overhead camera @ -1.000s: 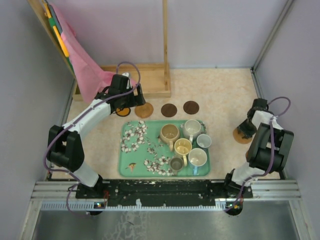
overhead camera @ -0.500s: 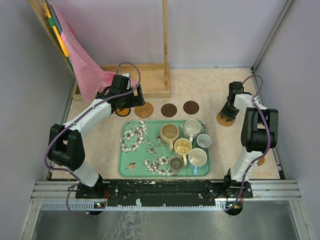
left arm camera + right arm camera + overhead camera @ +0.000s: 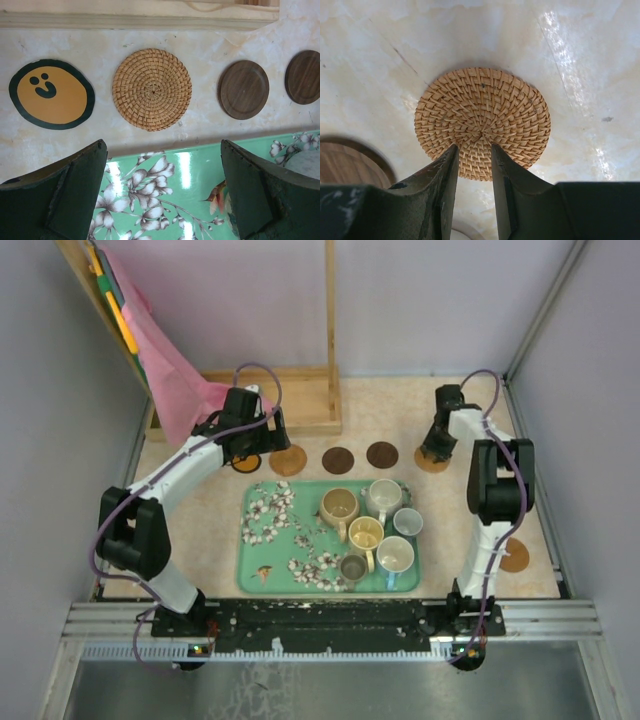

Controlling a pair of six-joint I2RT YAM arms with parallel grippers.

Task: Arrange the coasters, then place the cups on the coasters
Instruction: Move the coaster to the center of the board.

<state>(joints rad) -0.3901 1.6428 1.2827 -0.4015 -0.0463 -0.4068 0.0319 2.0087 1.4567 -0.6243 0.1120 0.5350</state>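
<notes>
My right gripper (image 3: 433, 452) (image 3: 474, 152) is part open, its fingertips pressed on top of a woven tan coaster (image 3: 482, 120) at the right end of the coaster row. That row runs left from it: two dark brown coasters (image 3: 382, 454) (image 3: 338, 460), a woven coaster (image 3: 288, 460) (image 3: 152, 89) and a yellow smiley coaster (image 3: 51, 93). One more tan coaster (image 3: 514, 555) lies near the right arm's base. Several cups (image 3: 365, 533) stand on the right half of the green floral tray (image 3: 262, 575). My left gripper (image 3: 248, 445) (image 3: 163, 150) hangs open beyond the tray's far edge with nothing between its fingers.
A wooden stand (image 3: 300, 400) with an upright post lines the back, just behind the coaster row. A pink cloth (image 3: 170, 370) hangs at the back left beside the left arm. Grey walls close in both sides.
The right gripper has swung from the right side of the table to the back, left of where it was, taking the woven coaster with it. The left arm has not moved.
</notes>
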